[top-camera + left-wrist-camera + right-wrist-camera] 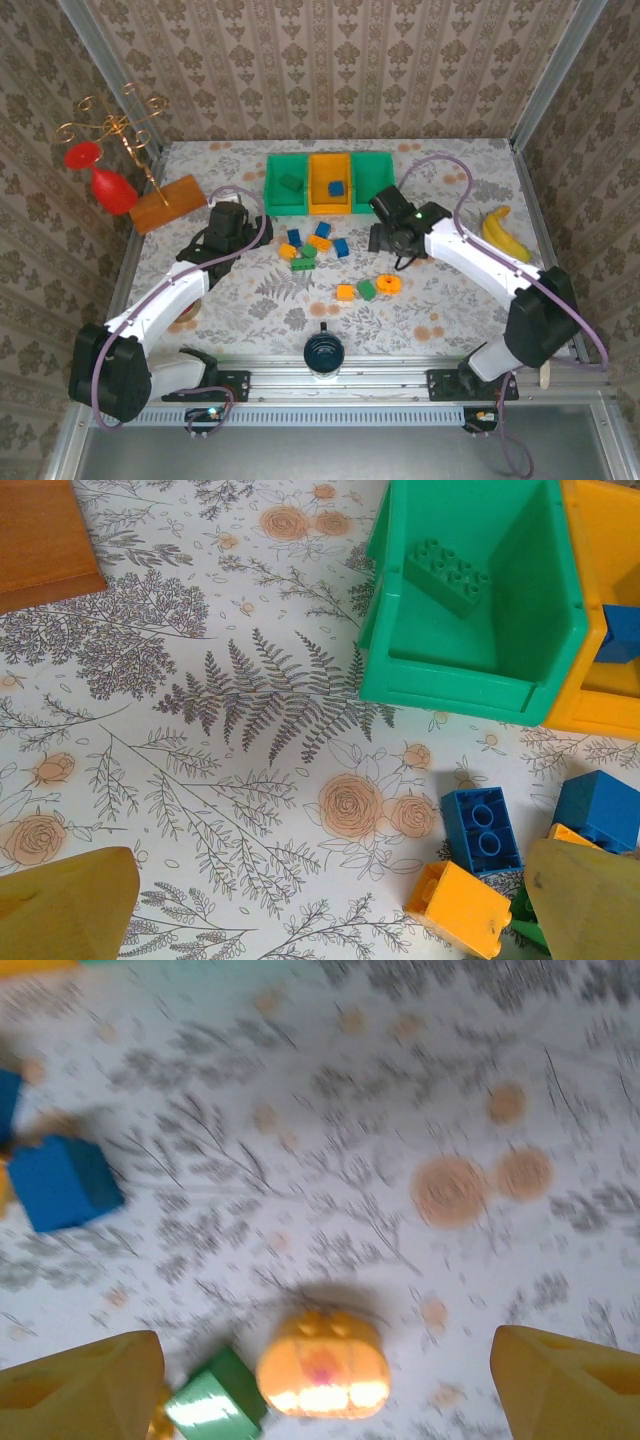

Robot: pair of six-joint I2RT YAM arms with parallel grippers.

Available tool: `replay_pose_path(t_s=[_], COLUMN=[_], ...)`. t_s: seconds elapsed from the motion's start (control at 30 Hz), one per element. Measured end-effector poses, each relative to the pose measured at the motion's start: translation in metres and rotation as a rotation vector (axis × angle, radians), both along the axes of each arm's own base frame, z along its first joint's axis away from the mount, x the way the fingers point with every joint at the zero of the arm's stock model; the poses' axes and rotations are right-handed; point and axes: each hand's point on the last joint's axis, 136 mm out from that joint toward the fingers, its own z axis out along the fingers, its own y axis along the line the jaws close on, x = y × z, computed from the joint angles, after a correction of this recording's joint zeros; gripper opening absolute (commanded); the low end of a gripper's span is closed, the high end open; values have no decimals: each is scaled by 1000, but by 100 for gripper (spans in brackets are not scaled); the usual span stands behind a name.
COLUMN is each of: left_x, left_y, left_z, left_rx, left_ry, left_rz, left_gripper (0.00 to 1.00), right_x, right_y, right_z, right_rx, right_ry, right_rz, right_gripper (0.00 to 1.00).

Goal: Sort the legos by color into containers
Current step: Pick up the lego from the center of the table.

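Right fingers (80, 1390) released, empty, near round orange gear lego (322, 1378) on bench (330, 1160), green brick (215, 1408) touching beside. Left fingers (60, 910) likewise spread, empty. Probably light, stiff, slick plastic; best pinched across rim, bound for orange bin (330, 208).

Bright even light; heavy motion blur, right wrist view

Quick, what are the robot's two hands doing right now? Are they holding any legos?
Left gripper: open, holding nothing.
Right gripper: open, holding nothing.
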Motion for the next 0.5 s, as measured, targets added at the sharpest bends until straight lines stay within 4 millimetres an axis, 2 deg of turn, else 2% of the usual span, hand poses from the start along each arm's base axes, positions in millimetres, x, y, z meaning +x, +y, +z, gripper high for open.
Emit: replay_pose_path(t_s=[0.23,0.5], left_x=[1,1], left_y=[-2,-4], left_z=[-4,-8], left_rx=[-3,-2], left_ry=[10,24], left_rz=[-8,-14], left_gripper=[100,100], right_x=[-50,-91], right_y=[-18,-30], right_z=[-21,-53], right_rx=[46,46], right_ry=[96,215], right_rz=[-51,-85], right_gripper=[86,86])
